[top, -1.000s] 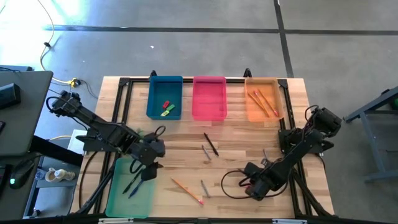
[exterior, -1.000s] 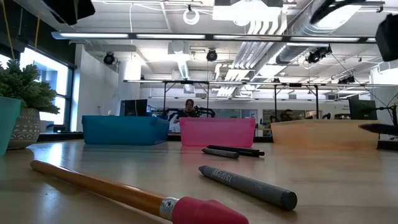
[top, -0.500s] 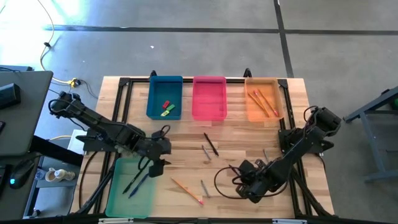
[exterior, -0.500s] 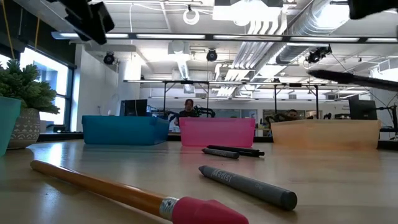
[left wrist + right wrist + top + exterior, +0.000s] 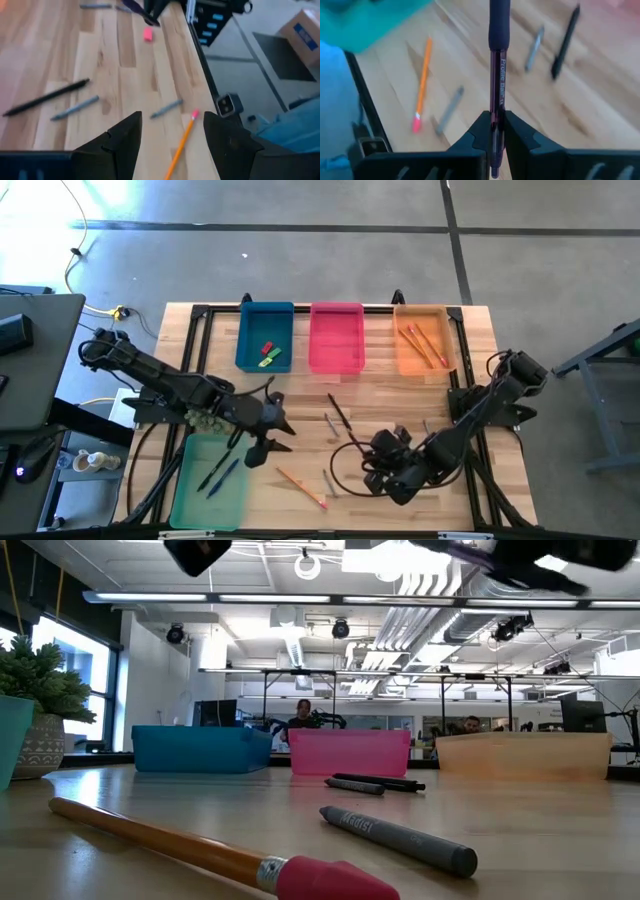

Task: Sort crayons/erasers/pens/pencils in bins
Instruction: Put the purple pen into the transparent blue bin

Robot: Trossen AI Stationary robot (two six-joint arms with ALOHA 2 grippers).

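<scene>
My right gripper [image 5: 494, 125] is shut on a dark blue pen [image 5: 498, 60] and hangs above the table's near middle [image 5: 372, 454]. My left gripper [image 5: 170, 132] stands open and holds nothing, just right of the green bin [image 5: 210, 480], which holds pens. A pencil [image 5: 300, 486], grey crayons [image 5: 329, 424] [image 5: 327, 482] and a black pen [image 5: 339, 412] lie flat on the wood. A pink eraser [image 5: 147, 34] lies under the right gripper. At the far edge stand the blue bin [image 5: 250, 350] with erasers, the pink bin [image 5: 336, 360] and the orange bin [image 5: 440, 330] with pencils. My right gripper pinches the pen's printed barrel [image 5: 496, 107] between its two fingers. The pen lies along the fingers and sticks out past their tips, its dark grip section [image 5: 499, 30] farthest out. The fingers slant downward, and the pen is lifted clear of the table.
Another grey crayon [image 5: 427, 427] lies near the right arm. Loose black cable loops [image 5: 350, 470] hang by the right gripper. Bare wood lies between the far bins and the scattered sticks. The table's metal frame edge [image 5: 197, 45] runs along its near side.
My right gripper has risen with the pen and gone toward the table's left, lifting the pen well clear of the wood. My left gripper has gone from above the green bin toward the table's right and tipped up, staying open.
</scene>
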